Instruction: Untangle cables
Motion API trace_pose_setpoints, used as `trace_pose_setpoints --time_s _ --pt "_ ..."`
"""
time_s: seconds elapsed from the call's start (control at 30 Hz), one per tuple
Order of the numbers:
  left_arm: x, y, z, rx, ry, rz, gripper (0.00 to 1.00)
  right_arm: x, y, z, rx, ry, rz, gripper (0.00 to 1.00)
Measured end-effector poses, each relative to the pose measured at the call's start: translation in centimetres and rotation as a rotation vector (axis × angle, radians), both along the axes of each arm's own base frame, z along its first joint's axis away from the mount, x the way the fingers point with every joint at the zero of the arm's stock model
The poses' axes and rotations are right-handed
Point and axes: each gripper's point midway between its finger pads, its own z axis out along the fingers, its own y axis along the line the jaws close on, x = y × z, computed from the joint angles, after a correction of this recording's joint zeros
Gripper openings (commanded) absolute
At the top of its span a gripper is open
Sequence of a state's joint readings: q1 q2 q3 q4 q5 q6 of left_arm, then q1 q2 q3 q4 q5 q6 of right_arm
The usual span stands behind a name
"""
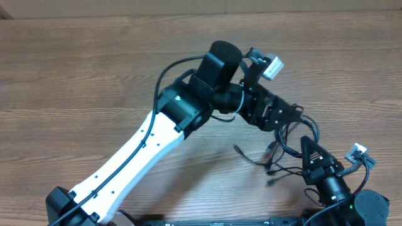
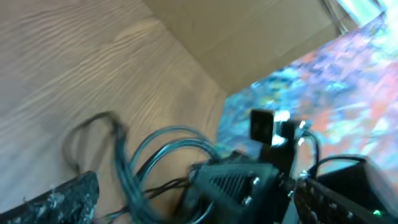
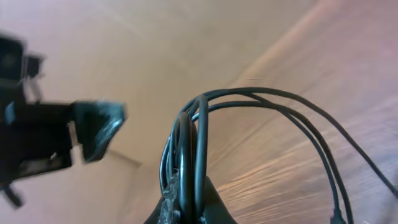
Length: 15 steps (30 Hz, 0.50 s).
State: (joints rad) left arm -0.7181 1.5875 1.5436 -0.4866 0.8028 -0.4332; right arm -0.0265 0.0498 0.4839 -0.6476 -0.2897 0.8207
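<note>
The left arm point(image 1: 135, 154) is stretched diagonally across the table point(image 1: 75, 75) and bent at the wrist. The left gripper point(image 1: 294, 119) is seen with its fingers spread wide and nothing clamped. The cables point(image 1: 279, 150) are looped just beside it. Several strands are pinched in the right gripper point(image 1: 306, 145), which is closed tight and pointed up at the left one, near its tips.
</note>
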Motion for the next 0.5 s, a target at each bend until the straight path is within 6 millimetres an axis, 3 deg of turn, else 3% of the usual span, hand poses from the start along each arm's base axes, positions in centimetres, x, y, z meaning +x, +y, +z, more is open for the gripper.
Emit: trace_pose_setpoints --time_s 0.1,0.3,0.43,0.5 --pt "-0.1 0.8 -1.3 0.048 -0.103 -0.047 0.93 0.1 -0.5 -0.1 0.036 0.013 -0.039 0.04" --pt "-2.5 2.8 -4.7 0.152 -0.467 -0.329 0.86 0.2 -0.8 -0.1 0.089 0.030 -0.066 0.04" --pt "-3.5 3.0 -5.3 0.147 -0.658 -0.464 0.80 0.2 -0.9 -0.1 0.100 0.032 -0.072 0.04" --pt "-3.6 2.9 -5.2 0.137 -0.715 -0.493 0.89 0.3 -0.9 0.0 0.100 0.027 -0.071 0.04"
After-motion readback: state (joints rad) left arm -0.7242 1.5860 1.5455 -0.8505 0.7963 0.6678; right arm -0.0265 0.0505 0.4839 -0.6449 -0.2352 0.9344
